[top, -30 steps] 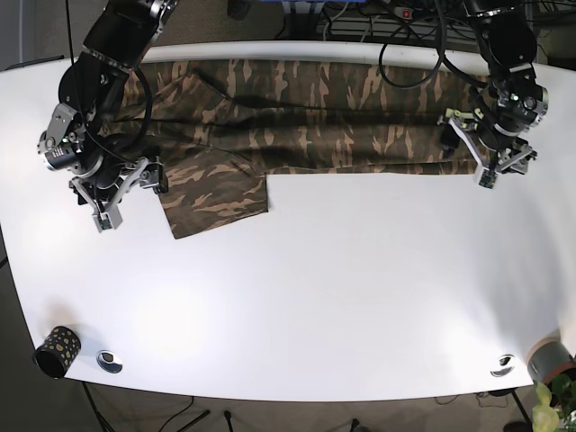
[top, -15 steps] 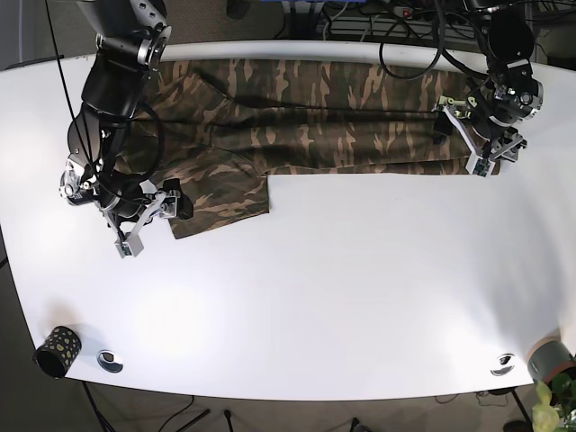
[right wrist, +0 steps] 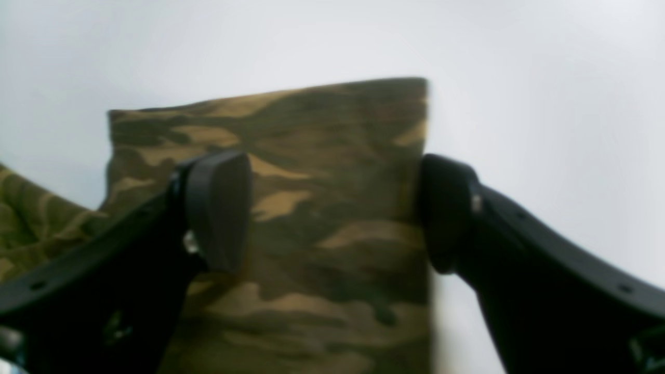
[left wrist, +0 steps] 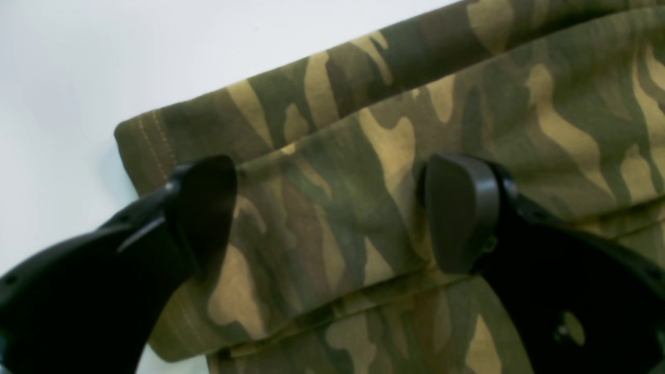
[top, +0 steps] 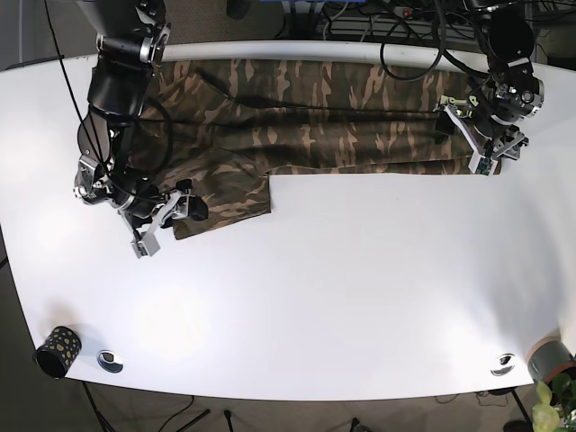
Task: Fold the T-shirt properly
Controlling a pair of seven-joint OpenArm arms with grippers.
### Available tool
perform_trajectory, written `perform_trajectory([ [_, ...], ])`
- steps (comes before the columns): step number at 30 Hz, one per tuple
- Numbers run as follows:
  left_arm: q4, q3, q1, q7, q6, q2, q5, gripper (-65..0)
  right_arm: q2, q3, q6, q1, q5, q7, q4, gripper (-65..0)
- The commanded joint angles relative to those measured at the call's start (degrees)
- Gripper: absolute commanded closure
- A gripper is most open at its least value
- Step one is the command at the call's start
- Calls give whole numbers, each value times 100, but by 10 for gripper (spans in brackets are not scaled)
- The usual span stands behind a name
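Both claws stand with their jaws spread, gripping nothing. Seen from the left wrist, the left gripper (left wrist: 332, 213) straddles the corner of the camouflage T-shirt (left wrist: 415, 130), one dark pad near the stitched hem edge and the other further in over the cloth. Folded layers of fabric lie stacked under it, and the white table (left wrist: 78, 62) shows bare beyond the hem.

From the right wrist, the right gripper (right wrist: 335, 213) frames the end of a sleeve (right wrist: 322, 171), whose straight cut edge lies flat on the white surface. One pad sits over the cloth, the other at the sleeve's side edge. This view is blurred, so whether the pads touch the fabric cannot be told.

From the base camera, the T-shirt (top: 333, 117) is spread in a long band along the far edge of the table (top: 342, 297), with the sleeve (top: 225, 193) jutting toward the near side on the picture's left. The right gripper (top: 162, 223) is at that sleeve's outer corner; the left gripper (top: 481, 135) is over the shirt's end on the picture's right. A speckled dark cup (top: 56, 351) stands at the near left corner, two round metal fittings (top: 110, 361) sit in the table's near edge, and a potted plant (top: 551, 396) shows at the near right. Cables (top: 387, 18) hang behind the far edge.
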Motion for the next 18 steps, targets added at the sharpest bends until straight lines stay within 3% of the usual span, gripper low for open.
perform_trajectory([
  [1, 69, -40, -26, 35, 38, -88, 100, -518, -65, -26, 6, 45, -112, -208, 23, -447],
  [7, 69, -40, -26, 35, 38, -96, 100, -518, -100, -26, 6, 63, -121, -164, 23, -414],
  [10, 69, -40, -26, 35, 38, -96, 100, -518, -100, -26, 6, 72, -104, -14, 23, -268],
  [12, 69, -40, -26, 35, 38, -96, 100, -518, -100, -35, 6, 80, -112, 100, 23, -109],
  [14, 61, -40, -26, 35, 38, -96, 100, -518, -100, -43, 6, 80, -121, 144, 14, 0],
  [18, 61, -31, -35, 35, 38, -96, 117, -518, -100, -43, 6, 80, -68, 144, 58, 0],
])
